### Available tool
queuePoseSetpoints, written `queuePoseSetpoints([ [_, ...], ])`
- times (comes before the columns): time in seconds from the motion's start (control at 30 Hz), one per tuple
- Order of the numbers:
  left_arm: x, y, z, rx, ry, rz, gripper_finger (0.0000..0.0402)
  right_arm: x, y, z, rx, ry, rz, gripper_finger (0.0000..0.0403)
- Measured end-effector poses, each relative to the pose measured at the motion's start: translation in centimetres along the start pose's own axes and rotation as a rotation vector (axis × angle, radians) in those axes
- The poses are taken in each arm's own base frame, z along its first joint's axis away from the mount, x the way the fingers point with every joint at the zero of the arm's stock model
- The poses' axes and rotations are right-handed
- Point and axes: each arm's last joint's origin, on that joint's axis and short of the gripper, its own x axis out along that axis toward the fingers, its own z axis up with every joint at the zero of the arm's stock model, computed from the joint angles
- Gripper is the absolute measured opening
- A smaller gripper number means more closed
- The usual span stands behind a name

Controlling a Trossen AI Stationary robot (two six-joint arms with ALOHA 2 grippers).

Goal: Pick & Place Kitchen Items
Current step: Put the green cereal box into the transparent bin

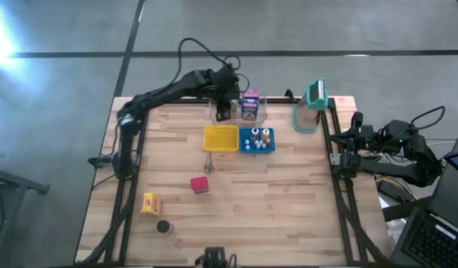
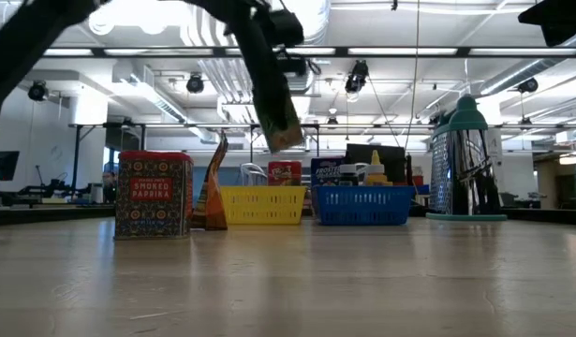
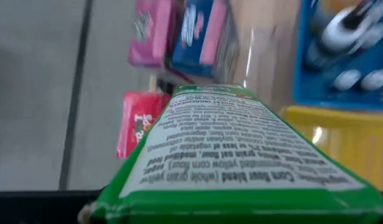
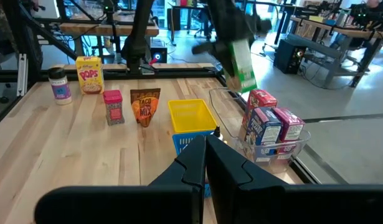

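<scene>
The left gripper (image 1: 223,112) is clutching a green carton (image 4: 241,67) above the clear bin (image 4: 291,152), at 12 o'clock; lowering it upright beside the cartons there seems wisest.

Pale butcher-block wooden surface (image 1: 288,216) in a dark metal frame, standing on a smooth grey concrete floor (image 1: 65,89) crossed by dark seam lines. Bright glare patch on floor at far left. Overhead, an open ceiling with white ducting (image 2: 222,80), hanging dark spotlights (image 2: 360,75) and long strip lights (image 2: 409,51). Beyond the surface: wooden workbenches (image 4: 85,28) on dark legs and grey desks (image 4: 340,59).
</scene>
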Motion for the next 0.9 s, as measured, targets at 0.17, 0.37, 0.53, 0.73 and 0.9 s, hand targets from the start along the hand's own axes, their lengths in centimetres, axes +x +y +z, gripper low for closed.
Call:
queuePoseSetpoints([
  [0.17, 3.3, 0.9, 0.0, 0.042, 0.076, 0.000, 0.0175, 0.0, 0.0, 0.0, 0.000, 0.000, 0.000, 0.0008],
  [0.37, 7.0, 0.5, -0.4, 0.147, 0.164, 0.001, 0.0175, 0.0, 0.0, 0.0, 0.000, 0.000, 0.000, 0.0008],
  [0.53, 9.2, 0.1, -0.8, 0.175, 0.212, -0.002, 0.0175, 0.0, 0.0, 0.0, 0.000, 0.000, 0.000, 0.0008],
  [0.73, 10.8, -0.2, -1.0, 0.184, 0.230, -0.014, 0.0175, 0.0, 0.0, 0.0, 0.000, 0.000, 0.000, 0.0008],
  [0.9, 12.8, -0.7, -1.3, 0.192, 0.253, -0.028, 0.0175, 0.0, 0.0, 0.0, 0.000, 0.000, 0.001, 0.0008],
])
